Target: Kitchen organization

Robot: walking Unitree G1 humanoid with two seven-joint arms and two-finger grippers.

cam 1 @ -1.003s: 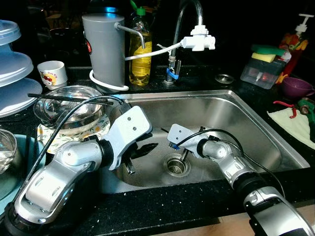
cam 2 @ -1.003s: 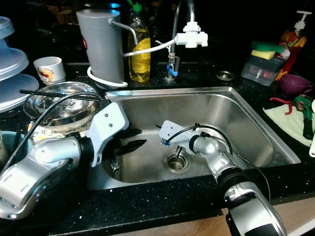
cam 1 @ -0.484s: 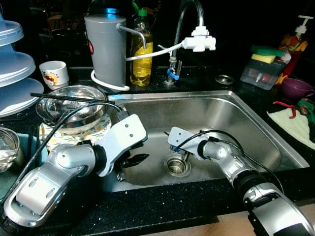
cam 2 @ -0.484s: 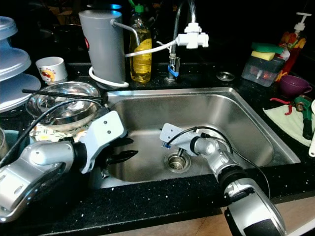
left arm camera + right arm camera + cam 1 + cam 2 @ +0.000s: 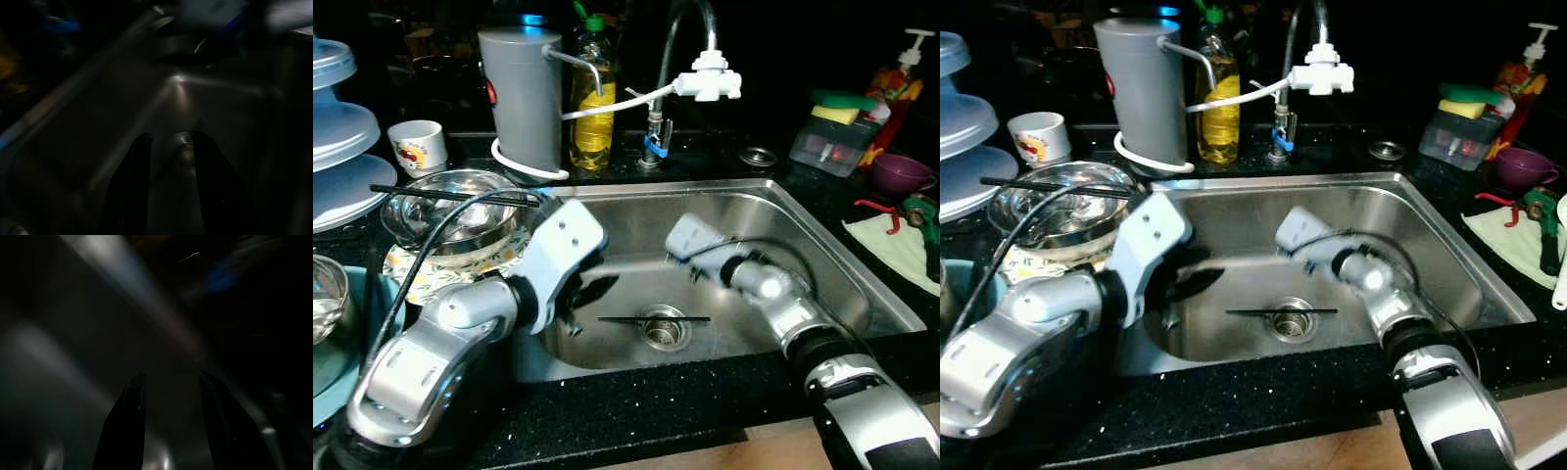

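A thin black chopstick (image 5: 636, 319) lies flat across the drain (image 5: 664, 335) on the floor of the steel sink (image 5: 822, 264). My left gripper (image 5: 592, 291) hovers at the sink's left side, well above the floor and left of the chopstick, open and empty. In the left wrist view its fingers (image 5: 132, 186) frame the drain. My right arm (image 5: 754, 279) reaches into the sink over the drain, blurred. Its gripper (image 5: 171, 377) is open, with only the sink wall between its fingers. A second black chopstick (image 5: 450, 193) rests across a steel bowl (image 5: 445, 220) on the left counter.
Behind the sink stand a grey canister (image 5: 521, 88), a yellow soap bottle (image 5: 592, 98) and the faucet (image 5: 705, 73). At the left are a cup (image 5: 418, 147) and stacked plastic lids (image 5: 337, 147). A sponge holder (image 5: 837, 137), a purple cup (image 5: 901, 174) and a cloth (image 5: 896, 250) are at the right.
The right gripper has lifted from the drain toward the sink's back. A chopstick now lies bare across the drain. The left gripper has risen a little.
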